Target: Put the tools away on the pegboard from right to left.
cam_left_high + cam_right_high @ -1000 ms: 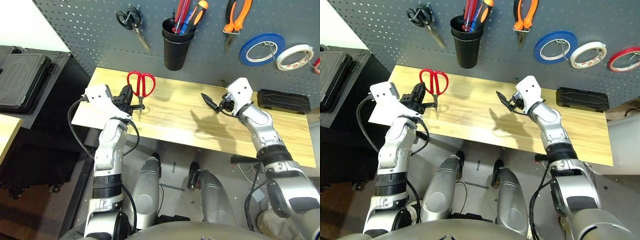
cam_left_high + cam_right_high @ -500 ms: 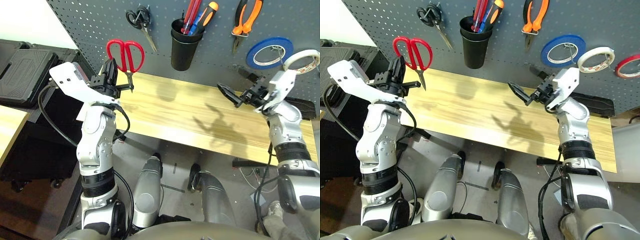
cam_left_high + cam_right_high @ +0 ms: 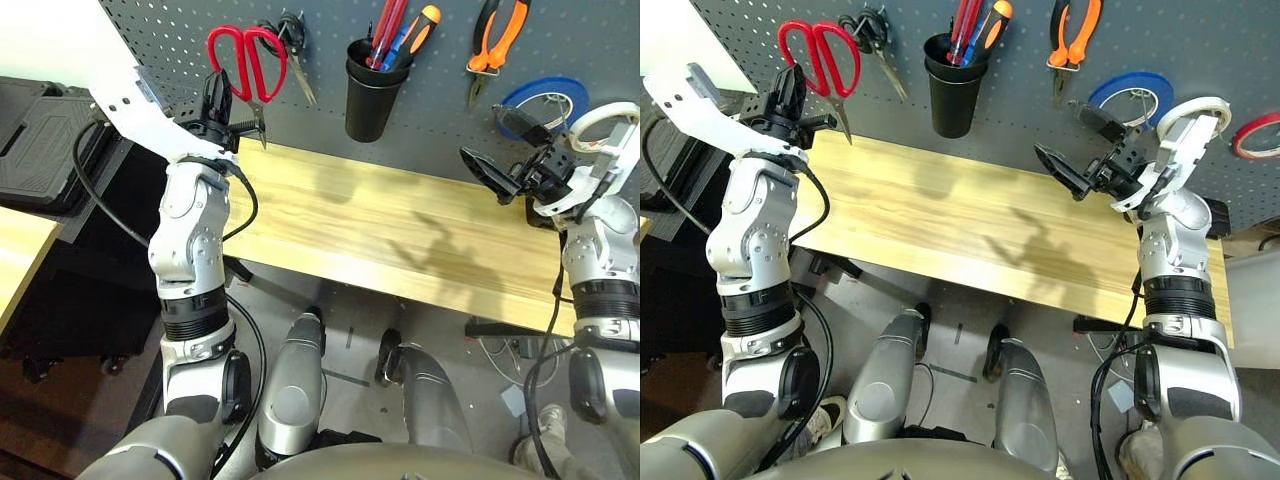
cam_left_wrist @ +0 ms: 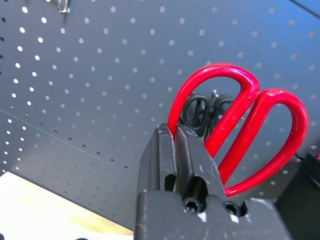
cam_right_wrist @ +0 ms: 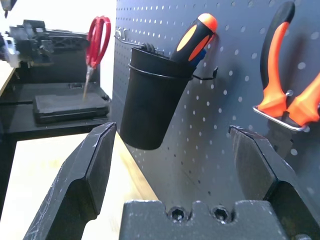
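Left eye view tells the story: the left gripper (image 3: 222,112) has come up off the table (image 3: 400,230) over the last second and now holds the red-handled scissors (image 3: 245,60) in front of the pegboard (image 3: 420,130), in the upper left of the frame. A second ago those scissors were lower down over the back-left part of the bench. The fingers are clamped tight on one handle loop, which you can see clearly in the left wrist view, with the black-handled scissors (image 4: 207,111) hanging just behind the red loops.

The right gripper (image 3: 512,150) has swung up and out to the right edge of the frame, jaws spread wide and carrying nothing. It sits in front of the blue tape roll (image 3: 540,100) and the white tape roll (image 3: 600,120).

The pliers (image 3: 495,35) already hang on their hook at the upper right, the screwdriver (image 3: 405,35) sits in the black cup (image 3: 370,95), and the thin red tape ring (image 3: 1258,135) is at the far right in the right eye view. So I'd say the scissors are the last tool and it's nearly done.

Can't really tell whether a handle loop has caught a hook yet; looks like not, since the grip is firm.
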You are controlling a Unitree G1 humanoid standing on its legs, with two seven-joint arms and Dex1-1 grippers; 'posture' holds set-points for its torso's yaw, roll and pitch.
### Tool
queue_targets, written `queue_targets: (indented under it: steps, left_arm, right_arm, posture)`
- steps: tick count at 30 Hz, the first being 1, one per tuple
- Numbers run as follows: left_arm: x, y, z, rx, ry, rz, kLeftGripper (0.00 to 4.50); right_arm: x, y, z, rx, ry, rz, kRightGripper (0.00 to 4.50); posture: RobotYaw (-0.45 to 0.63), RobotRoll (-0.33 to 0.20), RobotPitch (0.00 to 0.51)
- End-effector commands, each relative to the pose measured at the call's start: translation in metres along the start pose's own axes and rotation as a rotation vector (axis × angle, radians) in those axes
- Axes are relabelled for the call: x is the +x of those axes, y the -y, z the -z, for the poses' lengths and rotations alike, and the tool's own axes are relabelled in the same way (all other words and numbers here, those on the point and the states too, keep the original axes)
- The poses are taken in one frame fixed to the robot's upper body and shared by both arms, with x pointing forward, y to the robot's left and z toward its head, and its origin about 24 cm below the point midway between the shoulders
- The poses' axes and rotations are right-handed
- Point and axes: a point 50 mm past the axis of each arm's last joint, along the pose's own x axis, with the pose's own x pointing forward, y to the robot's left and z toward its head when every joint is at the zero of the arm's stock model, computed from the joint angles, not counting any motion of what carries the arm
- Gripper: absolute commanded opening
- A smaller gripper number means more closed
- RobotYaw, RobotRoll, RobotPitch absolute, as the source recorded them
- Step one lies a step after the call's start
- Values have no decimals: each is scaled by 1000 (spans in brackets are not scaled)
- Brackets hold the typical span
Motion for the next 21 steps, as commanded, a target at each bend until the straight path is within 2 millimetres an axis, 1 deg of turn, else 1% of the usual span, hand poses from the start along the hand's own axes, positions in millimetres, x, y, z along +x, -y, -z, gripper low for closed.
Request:
queue_targets:
  steps: [1, 5, 10, 15, 18, 21]
  left_arm:
    - [9, -5, 2, 19, -3, -1, 38]
    - [26, -10, 8, 31, -30, -9, 38]
    - [42, -7, 21, 32, -69, 16, 38]
    - [56, -1, 39, 31, -140, 75, 38]
    - [55, -4, 57, 55, -228, 83, 38]
    - [47, -10, 73, 90, -285, 95, 912]
  right_arm:
    - [2, -3, 0, -10, -7, -12, 4500]
    - [5, -3, 0, -20, -13, -5, 4500]
    - [6, -3, 1, -34, -16, 10, 4500]
    - [5, -11, 1, -23, -13, -12, 4500]
    - [3, -18, 3, -15, -18, -18, 4500]
    - [1, -25, 5, -6, -20, -15, 4500]
  posture:
    - [293, 0, 228]
    - [281, 0, 231]
    - [268, 0, 233]
    - [242, 0, 233]
    - [235, 0, 236]
    - [219, 0, 241]
